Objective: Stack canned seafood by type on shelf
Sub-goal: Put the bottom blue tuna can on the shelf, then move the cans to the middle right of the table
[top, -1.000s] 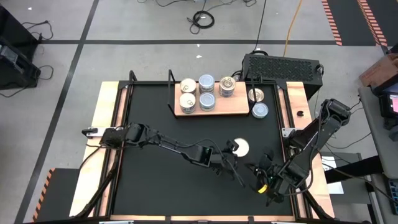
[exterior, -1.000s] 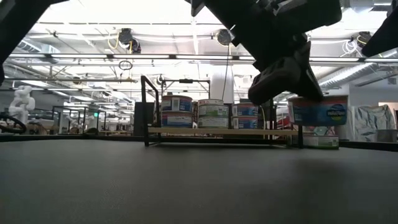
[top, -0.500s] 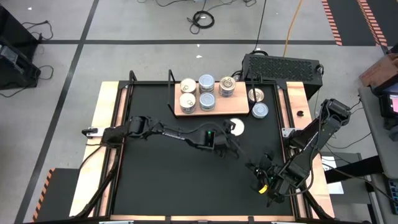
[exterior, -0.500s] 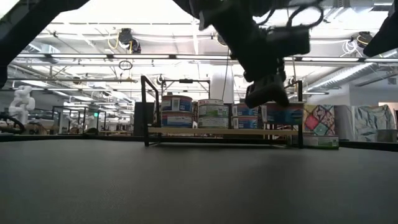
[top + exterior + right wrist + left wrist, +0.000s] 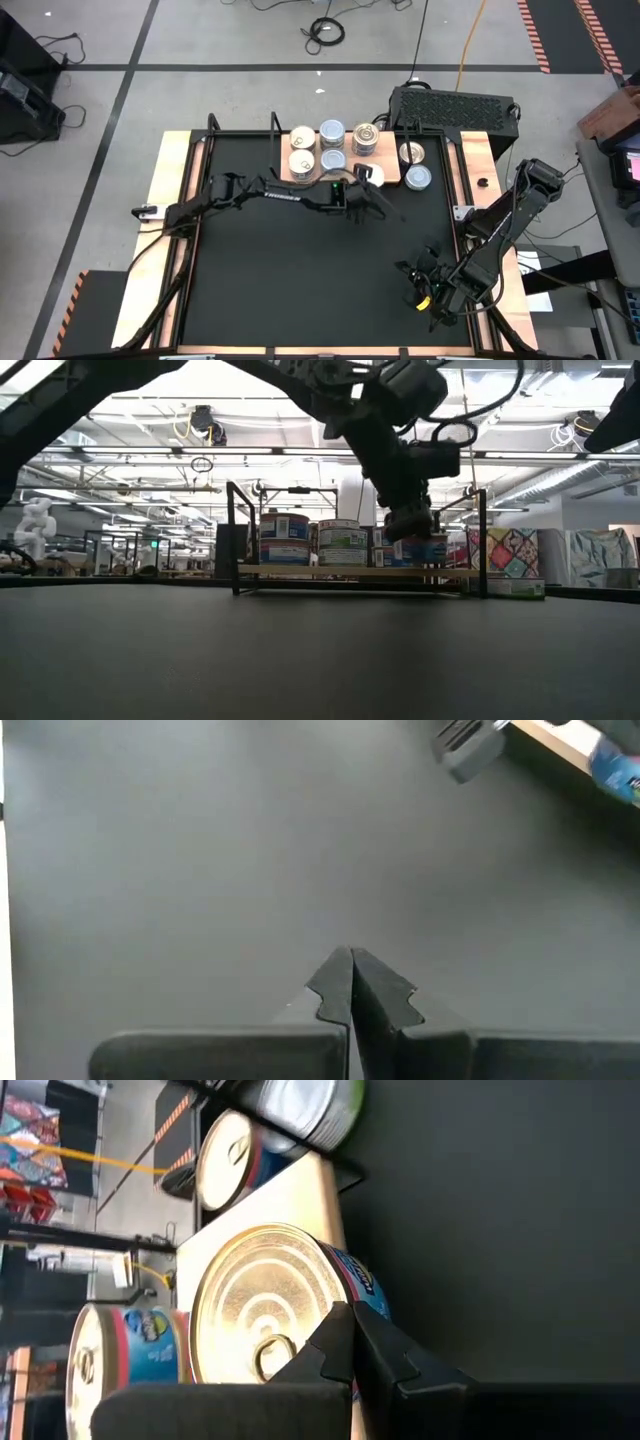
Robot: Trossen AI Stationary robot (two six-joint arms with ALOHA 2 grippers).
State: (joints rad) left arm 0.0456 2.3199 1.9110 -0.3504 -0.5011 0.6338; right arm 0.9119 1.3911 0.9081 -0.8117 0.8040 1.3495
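The left gripper was clamped on a gold-topped tin with a blue label, holding it over the right front part of the wooden shelf. In the low view the held tin hung just above the board. Five stacks of tins stood on the shelf, some two high: two cream-topped, two pale blue and one goldish. Two more tins stood on the tabletop just right of the shelf. The right gripper, fingers pressed together and empty, waited near the table's front right corner.
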